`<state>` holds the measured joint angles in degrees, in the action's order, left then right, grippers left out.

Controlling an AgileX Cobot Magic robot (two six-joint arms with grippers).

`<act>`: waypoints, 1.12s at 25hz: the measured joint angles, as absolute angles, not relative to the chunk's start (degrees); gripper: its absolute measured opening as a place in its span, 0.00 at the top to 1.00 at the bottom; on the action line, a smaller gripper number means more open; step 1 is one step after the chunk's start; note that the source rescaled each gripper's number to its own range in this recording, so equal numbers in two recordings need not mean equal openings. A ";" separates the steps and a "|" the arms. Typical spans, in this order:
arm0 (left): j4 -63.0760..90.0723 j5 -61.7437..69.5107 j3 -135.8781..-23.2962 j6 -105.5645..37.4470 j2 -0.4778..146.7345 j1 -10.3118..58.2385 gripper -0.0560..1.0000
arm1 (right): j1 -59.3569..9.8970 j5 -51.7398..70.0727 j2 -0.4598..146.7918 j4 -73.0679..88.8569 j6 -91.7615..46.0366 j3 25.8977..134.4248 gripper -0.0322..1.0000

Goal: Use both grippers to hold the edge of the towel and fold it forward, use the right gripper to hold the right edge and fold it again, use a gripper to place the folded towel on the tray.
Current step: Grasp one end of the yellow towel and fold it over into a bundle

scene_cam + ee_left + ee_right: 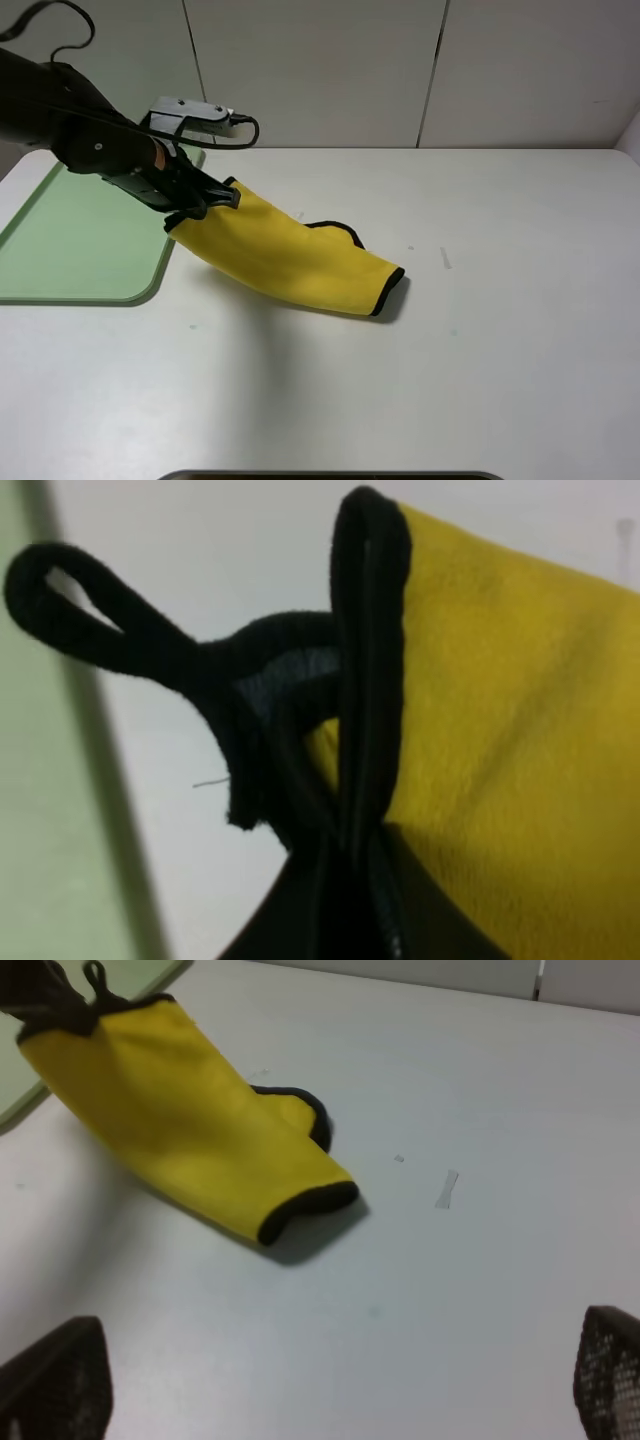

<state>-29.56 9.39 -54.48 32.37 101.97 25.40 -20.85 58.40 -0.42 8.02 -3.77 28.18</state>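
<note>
1. Table (500, 350): white matt top, extending beneath the left gripper (205, 200) and out on every side of it; a short grey scuff (445, 258) well apart from it.
2. Wall (320, 70): pale panels, dark vertical seams (433, 70), standing behind the gripper.
3. Light: even, diffuse; soft shadows.

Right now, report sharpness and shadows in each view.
Exterior high: sharp, evenly lit, soft shadow beneath the towel. Left wrist: very close, the black loop and trim slightly soft. Right wrist: towel clear, right gripper blurred at the frame edge.
</note>
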 joint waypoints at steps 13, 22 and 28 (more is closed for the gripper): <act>-31.72 15.72 -54.48 32.37 96.72 26.38 0.90 | -20.85 58.40 -0.42 8.02 -3.77 28.18 0.00; -31.72 18.77 -60.88 32.37 96.72 33.72 0.90 | -20.85 58.40 -0.42 8.02 -3.77 28.18 0.00; -31.73 18.75 -62.60 32.37 96.72 38.82 0.90 | -20.85 58.40 -0.42 8.02 -3.77 28.18 0.00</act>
<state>-31.73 18.75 -62.60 32.37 96.72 38.82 -20.85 58.40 -0.42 8.02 -3.77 28.18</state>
